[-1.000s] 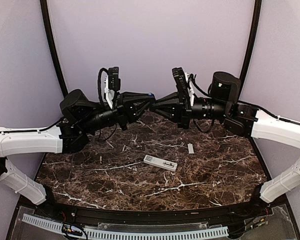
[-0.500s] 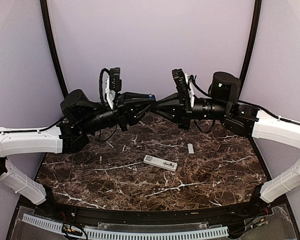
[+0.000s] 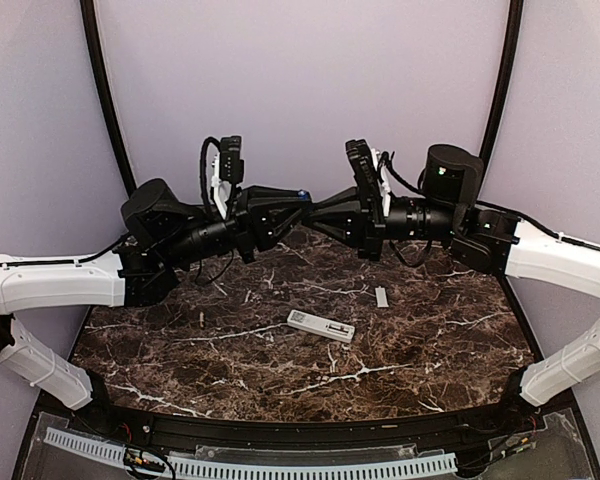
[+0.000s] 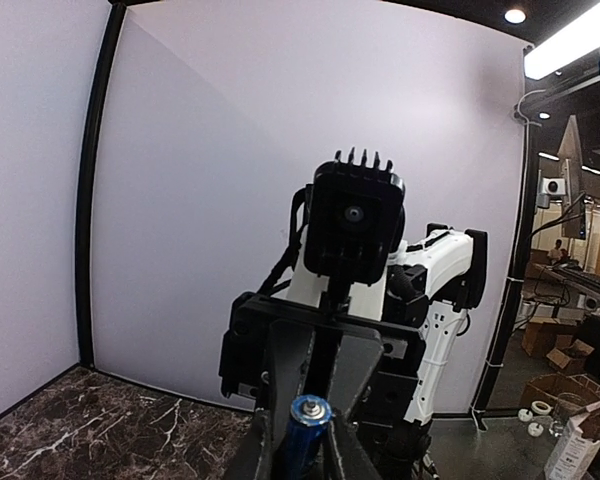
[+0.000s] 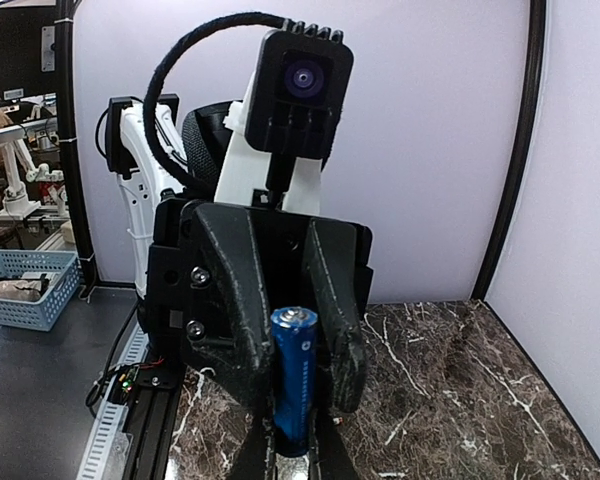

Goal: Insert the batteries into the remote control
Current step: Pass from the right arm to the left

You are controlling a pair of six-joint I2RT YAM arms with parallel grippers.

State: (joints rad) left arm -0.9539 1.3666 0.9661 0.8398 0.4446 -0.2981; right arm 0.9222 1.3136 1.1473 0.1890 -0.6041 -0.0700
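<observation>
Right wrist view had the right hand [image 5: 292, 455] pinching the battery [image 5: 293, 375] by its near end, with the left hand [image 5: 295, 392] flanking it, grip unclear. Light, stiff, slick, I'd guess, so take it mid-barrel. Remote control [image 3: 320, 326] lay on the tabletop [image 3: 430, 340], well below both hands.

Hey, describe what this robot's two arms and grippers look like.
The left arm and right arm have white lower shells and black joints. The left gripper and right gripper are black with wedge-like fingers. Each wrist carries a finned black camera on a white bracket, with a looping black cable.
</observation>
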